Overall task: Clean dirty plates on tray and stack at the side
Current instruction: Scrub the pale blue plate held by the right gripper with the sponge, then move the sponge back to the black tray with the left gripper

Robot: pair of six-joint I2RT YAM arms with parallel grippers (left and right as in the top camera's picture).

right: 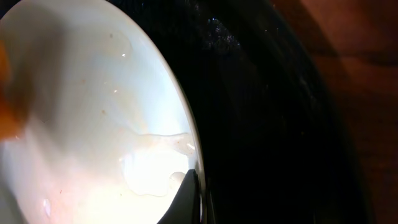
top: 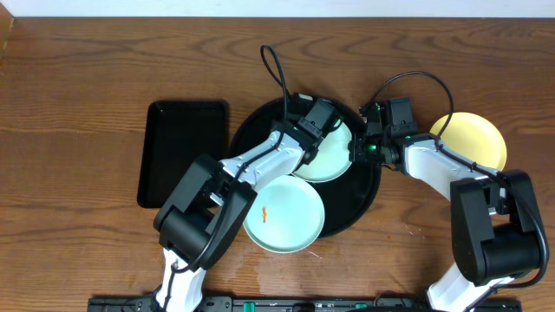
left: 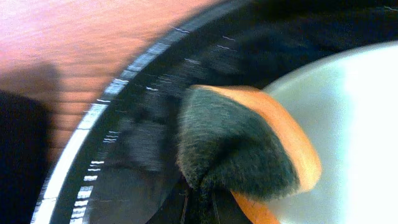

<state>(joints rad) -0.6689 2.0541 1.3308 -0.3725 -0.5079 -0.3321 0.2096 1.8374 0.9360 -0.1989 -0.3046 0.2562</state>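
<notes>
Fuzzy green-orange sponge (left: 242, 149) clenched in left gripper (left: 202, 208); right gripper (top: 355, 149) at plate (right: 93, 112) rim, unclear.

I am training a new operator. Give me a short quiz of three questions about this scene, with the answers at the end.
1. True or false: the yellow plate lies on the round tray.
2. What does the left claw hold? A) a sponge B) a spoon C) a brush
3. Fill in the colour: the smear on the mint plate nearer the robot is ____.

Key: 1 false, it lies on the table beside the tray; 2 A; 3 orange.
</notes>
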